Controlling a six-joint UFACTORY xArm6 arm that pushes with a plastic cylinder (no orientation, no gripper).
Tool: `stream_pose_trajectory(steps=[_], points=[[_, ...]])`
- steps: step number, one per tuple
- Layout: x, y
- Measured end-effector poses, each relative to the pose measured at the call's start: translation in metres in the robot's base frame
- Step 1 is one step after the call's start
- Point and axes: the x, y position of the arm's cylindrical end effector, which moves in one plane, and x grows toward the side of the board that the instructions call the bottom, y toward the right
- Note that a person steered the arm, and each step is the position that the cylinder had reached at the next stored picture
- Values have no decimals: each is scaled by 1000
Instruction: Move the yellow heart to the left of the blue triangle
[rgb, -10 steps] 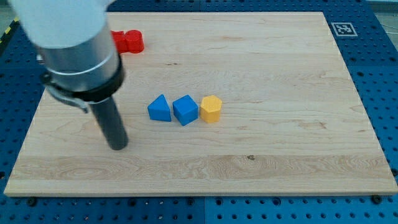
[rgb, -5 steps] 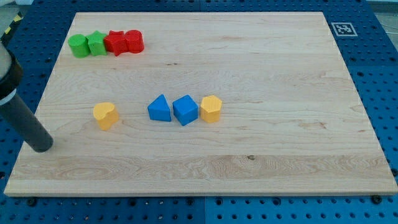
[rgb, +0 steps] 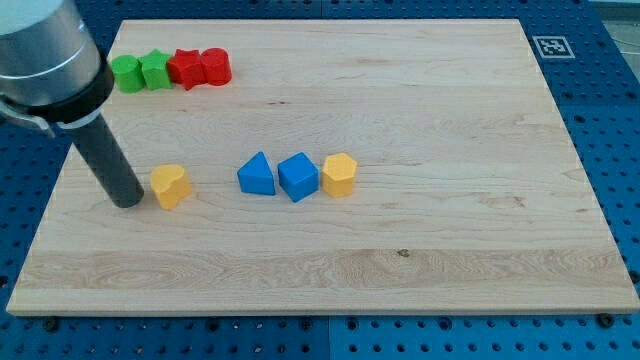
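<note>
The yellow heart (rgb: 171, 186) lies on the wooden board (rgb: 420, 270), at the view's left of centre. The blue triangle (rgb: 257, 174) sits further to the view's right, with a gap between them. My tip (rgb: 128, 202) rests on the board just to the view's left of the yellow heart, very close to it or touching it. The dark rod rises from there to the grey arm at the view's top left.
A blue cube (rgb: 298, 176) touches the triangle's right side, and a yellow hexagonal block (rgb: 339, 174) touches the cube. At the view's top left stand two green blocks (rgb: 140, 72) and two red blocks (rgb: 200, 68) in a row.
My tip has moved from the board's left edge to the view's right and slightly up, ending beside the yellow heart. The blocks have not moved.
</note>
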Motion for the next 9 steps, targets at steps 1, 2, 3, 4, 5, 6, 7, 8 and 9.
stream_pose_trajectory(steps=[1,2,3,4,5,6,7,8,9], points=[[0,12],[-2,23],[-5,32],[-8,38],[-8,44],[-9,50],[-9,55],[-12,63],[-12,64]])
